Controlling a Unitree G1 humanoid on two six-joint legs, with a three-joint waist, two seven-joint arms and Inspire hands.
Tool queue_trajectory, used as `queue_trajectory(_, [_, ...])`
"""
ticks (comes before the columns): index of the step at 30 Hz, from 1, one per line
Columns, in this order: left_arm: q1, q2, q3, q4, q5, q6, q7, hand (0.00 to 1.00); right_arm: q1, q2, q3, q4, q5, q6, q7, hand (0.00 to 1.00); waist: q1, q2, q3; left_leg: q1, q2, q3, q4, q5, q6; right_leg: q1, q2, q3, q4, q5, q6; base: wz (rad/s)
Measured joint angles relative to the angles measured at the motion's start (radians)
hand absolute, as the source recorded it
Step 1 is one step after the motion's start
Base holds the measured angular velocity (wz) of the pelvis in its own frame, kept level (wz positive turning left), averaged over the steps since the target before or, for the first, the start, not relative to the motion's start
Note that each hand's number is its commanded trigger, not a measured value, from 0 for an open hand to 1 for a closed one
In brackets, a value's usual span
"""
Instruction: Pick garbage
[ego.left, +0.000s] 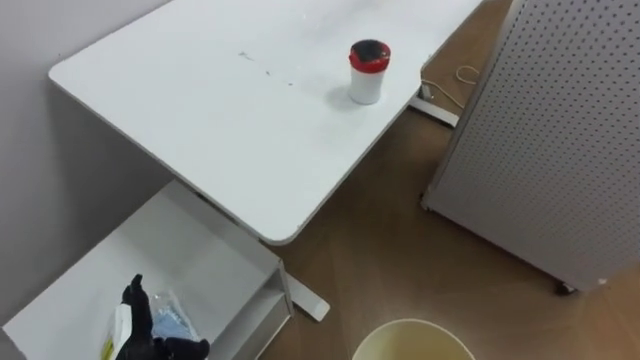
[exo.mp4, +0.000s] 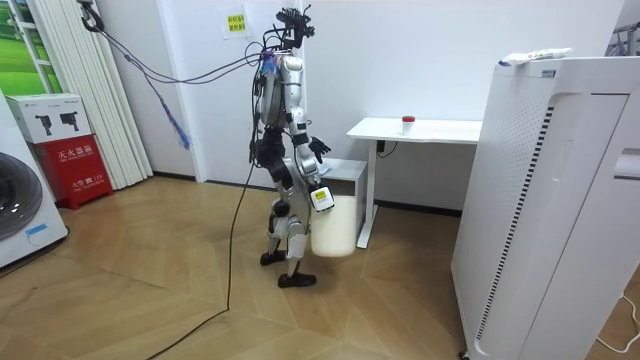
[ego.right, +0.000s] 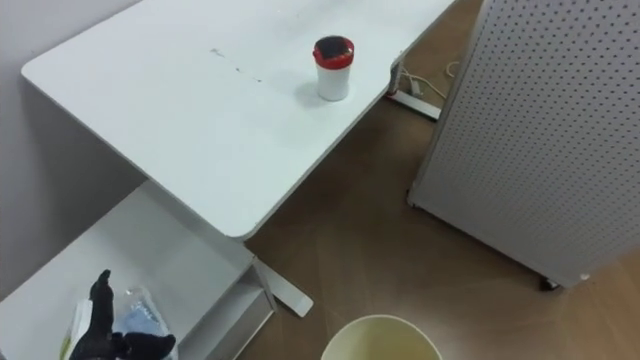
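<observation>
Bin (ego.left: 412, 342): held up by its rim in your right hand.
Left hand (ego.left: 150, 335): fingers loosely spread over the low shelf (ego.left: 205, 250); it grips nothing yet.
Garbage (ego.left: 172, 318): wrapper at the shelf's near left corner, beside your hand, unpicked.
Cup (ego.left: 368, 72): near the worktop's (ego.left: 220, 130) far right edge, possibly next.

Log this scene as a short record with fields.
left hand: open, over the low white shelf
garbage: clear wrapper on the shelf by the left hand; contact cannot be told
bin: held off the floor beside the shelf
desk: holds a red-lidded cup
right hand: low, gripping the bin's rim, in the room view
</observation>
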Motion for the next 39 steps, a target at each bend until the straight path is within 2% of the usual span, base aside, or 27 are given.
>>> queue_trajectory(5, [-0.024,0.005,-0.006,0.025,0.01,0.0,0.0,0.0,-0.029,0.006,0.029,-0.001,0.018,-0.007,-0.02,1.0,-0.006,-0.008,0.0061,-0.06,0.0,0.0,0.032,0.0,0.0,-0.062,-0.001,0.013,0.04,-0.001,-0.01,0.0])
queue_trajectory(6, [-0.032,0.013,-0.008,0.032,0.01,0.0,0.001,0.0,-0.037,0.009,0.032,0.0,0.023,-0.008,-0.02,1.0,-0.008,-0.012,0.0095,-0.07,0.0,0.002,0.038,-0.001,0.001,-0.076,-0.001,0.02,0.051,-0.002,-0.013,-0.09])
queue_trajectory(7, [-0.042,0.023,-0.021,0.045,0.009,0.0,0.001,0.0,-0.045,0.011,0.042,0.0,0.039,-0.008,-0.02,1.0,-0.008,-0.016,0.0168,-0.073,0.001,0.007,0.042,-0.001,0.0,-0.082,-0.002,0.028,0.057,-0.002,-0.014,-0.1])
queue_trajectory(10, [-0.044,0.04,-0.057,0.049,0.01,0.0,0.002,0.0,-0.051,0.009,0.069,-0.002,0.072,-0.009,-0.021,1.0,-0.007,-0.018,0.0188,-0.094,0.007,0.014,0.054,-0.001,-0.001,-0.102,0.0,0.031,0.064,0.0,-0.021,-0.07])
queue_trajectory(20, [-0.049,0.046,-0.098,0.076,0.116,0.009,-0.006,0.0,-0.06,0.005,0.088,-0.003,0.115,-0.012,-0.019,1.0,-0.009,-0.017,0.0176,-0.144,0.007,0.011,0.062,0.0,-0.003,-0.146,-0.004,0.015,0.063,0.002,-0.025,0.02])
queue_trajectory(27, [-0.05,0.049,-0.096,0.153,0.116,0.064,-0.037,0.0,-0.072,0.005,0.091,-0.007,0.116,-0.005,-0.022,1.0,-0.006,-0.018,0.0168,-0.163,0.007,0.015,0.081,0.0,-0.003,-0.168,-0.011,0.008,0.081,0.002,-0.025,-0.01])
queue_trajectory(34, [-0.05,0.058,-0.104,0.164,0.116,0.129,-0.055,0.0,-0.078,0.0,0.095,-0.009,0.154,0.002,-0.032,1.0,0.004,-0.017,0.0115,-0.207,0.007,0.016,0.101,0.001,0.0,-0.205,-0.017,0.002,0.1,0.006,-0.032,0.02])
queue_trajectory(39, [-0.053,0.064,-0.107,0.162,0.116,0.153,-0.072,0.0,-0.078,-0.008,0.098,-0.013,0.166,0.003,-0.031,1.0,0.007,-0.02,0.0089,-0.231,0.007,0.023,0.111,0.005,-0.001,-0.235,-0.022,0.003,0.116,0.007,-0.038,-0.02])
